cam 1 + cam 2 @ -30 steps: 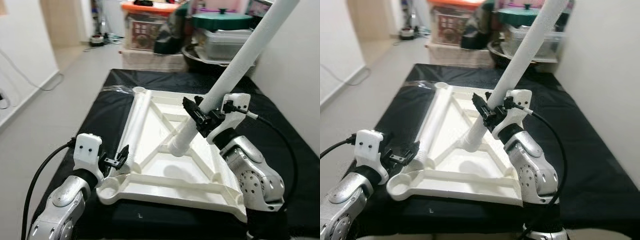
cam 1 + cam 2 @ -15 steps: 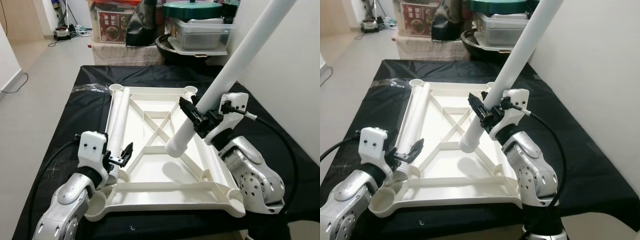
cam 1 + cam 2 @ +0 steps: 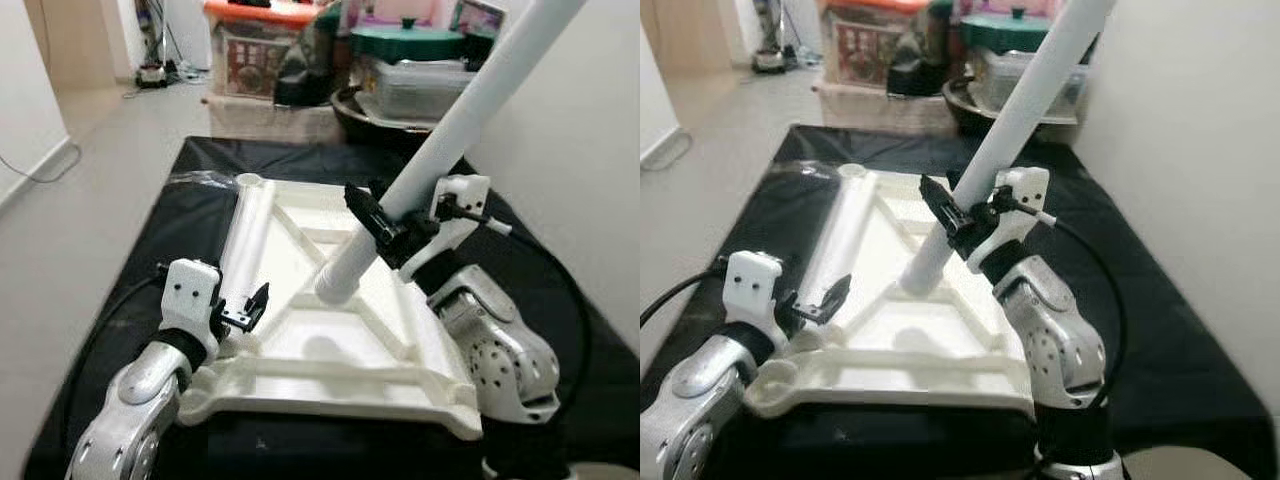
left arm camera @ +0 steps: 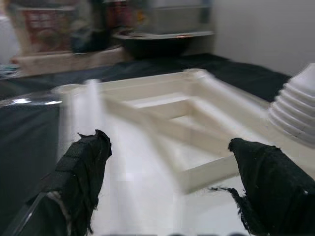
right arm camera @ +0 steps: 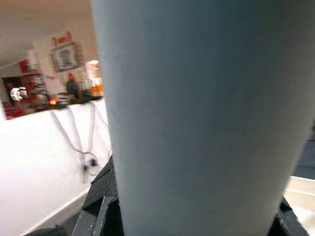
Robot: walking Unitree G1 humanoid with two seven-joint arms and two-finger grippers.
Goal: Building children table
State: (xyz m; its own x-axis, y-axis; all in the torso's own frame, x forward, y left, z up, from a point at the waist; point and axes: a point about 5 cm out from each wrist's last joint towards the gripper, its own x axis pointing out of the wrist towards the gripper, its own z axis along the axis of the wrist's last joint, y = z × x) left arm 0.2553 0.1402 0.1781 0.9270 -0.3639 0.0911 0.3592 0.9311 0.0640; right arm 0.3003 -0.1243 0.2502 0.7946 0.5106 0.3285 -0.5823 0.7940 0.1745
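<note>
The right gripper (image 3: 392, 232) is still clamped on the white table leg (image 3: 440, 145), same tilt as half a second ago, ribbed lower end hanging just above the middle of the upside-down white tabletop (image 3: 330, 355). The whole scene has slid and blurred a bit since then, and that's the head camera moving, but the arms and the held leg have shifted a little too.

The left gripper (image 3: 245, 312) has its fingers spread with nothing between them, sitting at the tabletop's near left corner like before, next to the near end of the second leg (image 3: 248, 235) that lies along the tabletop's left edge.

The tabletop sits on a black-covered bench (image 3: 545, 260), its ribs crossing in an X. Past the bench's far edge there's a pile of storage boxes (image 3: 262, 45) and a green lid (image 3: 418, 40), with a white wall (image 3: 590, 150) along the right.

The left wrist view gives you a low look between the black fingertips (image 4: 83, 167) across the tabletop frame, with the ribbed end of the held leg poking in at the side. The right wrist view is pretty much wall-to-wall leg, very close up, with a bit of room behind it.
</note>
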